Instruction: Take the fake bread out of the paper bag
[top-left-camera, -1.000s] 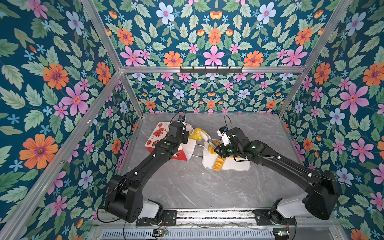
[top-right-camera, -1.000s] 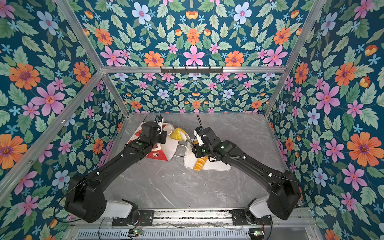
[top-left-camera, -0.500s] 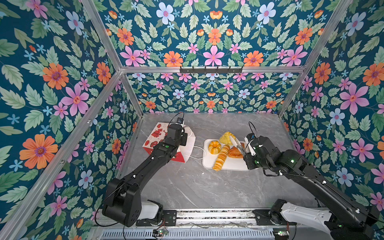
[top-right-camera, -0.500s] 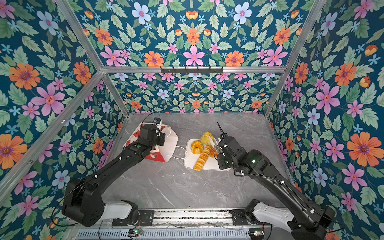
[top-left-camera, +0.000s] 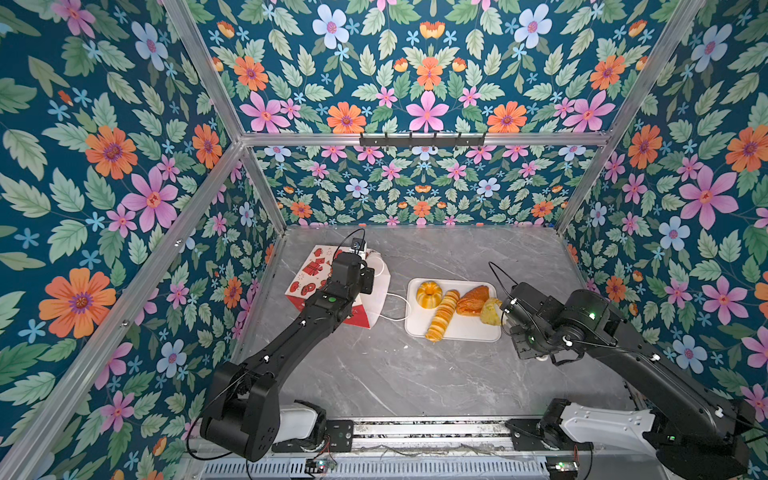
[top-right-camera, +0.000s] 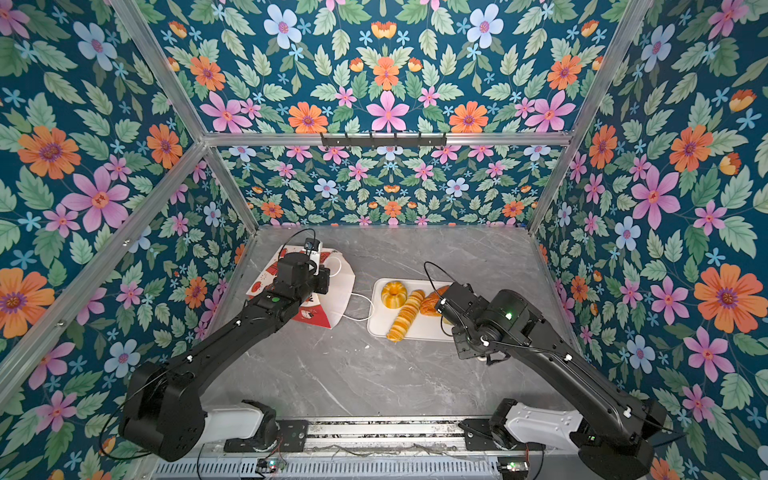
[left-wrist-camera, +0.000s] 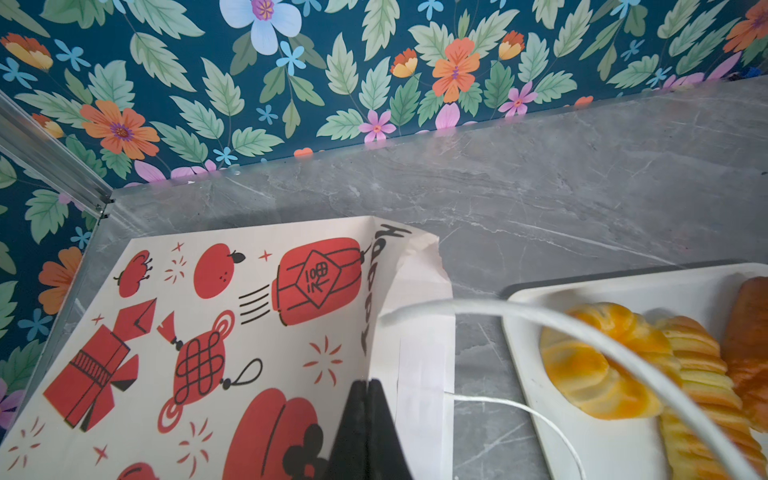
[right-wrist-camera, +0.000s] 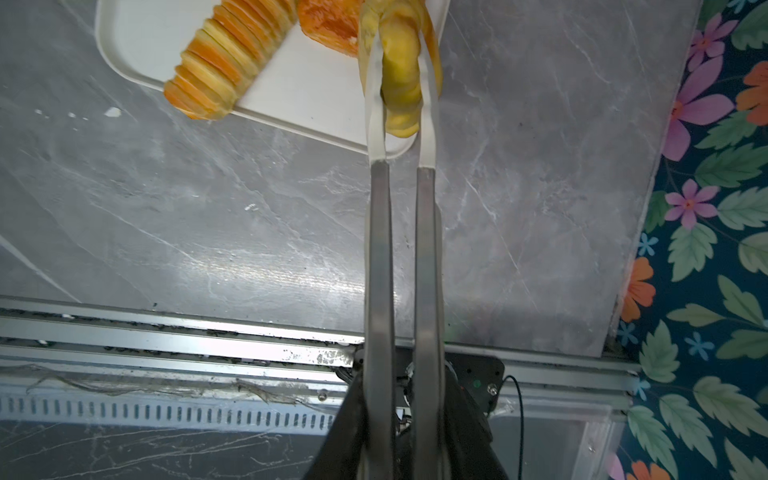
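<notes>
Right gripper (right-wrist-camera: 401, 45) has swung away from beside the paper bag (top-left-camera: 309, 274), where it was a second ago, to the right end of the white tray (top-left-camera: 465, 332), right of centre in both top views. Its long jaws are clamped on a yellow pastry (right-wrist-camera: 401, 79) at the tray's corner. In a top view that pastry (top-left-camera: 491, 311) is just beside an orange-brown croissant (top-left-camera: 473, 300). Can't tell whether it rests on the tray.

Left gripper (left-wrist-camera: 368, 388) has not shifted: left of centre at the bag's mouth, black jaws pressed together, bag rim apparently pinched between them. Bag lies on its side on the grey marble tabletop (top-left-camera: 395, 374), red prints up, white-lined mouth facing the tray. White cord handle (top-left-camera: 399, 309) trails on the table between bag and tray.

On the tray: round ridged bun (top-left-camera: 428, 294) at upper left, and a long twisted roll (top-left-camera: 442, 318) lying aslant, its lower tip overhanging the near edge. The croissant touches the roll. Bag's inside is hidden, so its contents can't be told.
</notes>
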